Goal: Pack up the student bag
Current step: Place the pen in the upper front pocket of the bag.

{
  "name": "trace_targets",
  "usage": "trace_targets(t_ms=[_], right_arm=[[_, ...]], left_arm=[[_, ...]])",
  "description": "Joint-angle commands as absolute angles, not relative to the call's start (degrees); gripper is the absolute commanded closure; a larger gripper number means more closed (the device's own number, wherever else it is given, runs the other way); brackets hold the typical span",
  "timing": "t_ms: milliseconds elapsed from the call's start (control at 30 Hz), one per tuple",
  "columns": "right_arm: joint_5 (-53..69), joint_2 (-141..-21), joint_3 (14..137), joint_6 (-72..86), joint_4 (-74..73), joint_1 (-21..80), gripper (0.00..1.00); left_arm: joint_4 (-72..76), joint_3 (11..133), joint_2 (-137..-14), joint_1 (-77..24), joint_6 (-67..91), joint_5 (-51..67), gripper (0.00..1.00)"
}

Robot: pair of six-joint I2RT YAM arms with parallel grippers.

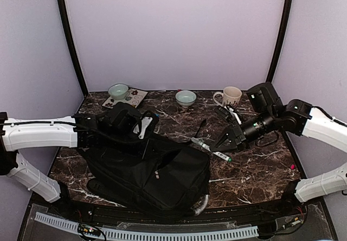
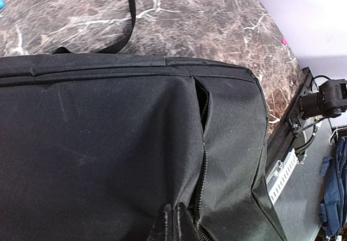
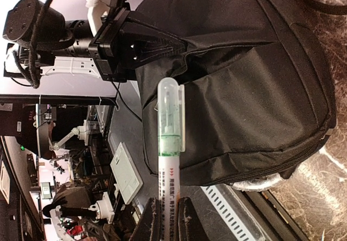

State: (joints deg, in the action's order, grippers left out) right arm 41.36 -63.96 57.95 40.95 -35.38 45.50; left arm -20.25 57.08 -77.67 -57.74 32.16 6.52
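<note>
The black student bag [image 1: 146, 173] lies at the near left of the table, its zipper part open [image 2: 203, 143]. My left gripper [image 1: 147, 143] is over the bag's top. In the left wrist view its fingers [image 2: 176, 214] are shut, pinching bag fabric beside the zipper. My right gripper [image 1: 221, 143] is right of the bag and shut on a white marker with a green clear cap [image 3: 171, 143]. The marker [image 1: 200, 143] points at the bag's open pocket [image 3: 217, 54]. The bag also fills the right wrist view [image 3: 255, 100].
A black strap lies on the marble behind the bag. At the back stand two pale bowls [image 1: 118, 90] [image 1: 186, 97], a mug [image 1: 230, 96] and a patterned card [image 1: 133, 97].
</note>
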Motion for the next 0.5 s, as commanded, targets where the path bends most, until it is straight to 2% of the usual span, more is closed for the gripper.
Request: trace_targets(t_ms=[0,467], right_arm=[[44.48,-64.69,57.92,42.14,-38.17,46.6,1.0],[42.09,-70.02,59.99,43.76,-39.34,52.1,1.0]], left_arm=[[-12.88,61.26,-77.47,-59.5,31.58,8.92,1.0],[-10.92,66.01,-81.78,-64.03,31.23,8.13,1.0]])
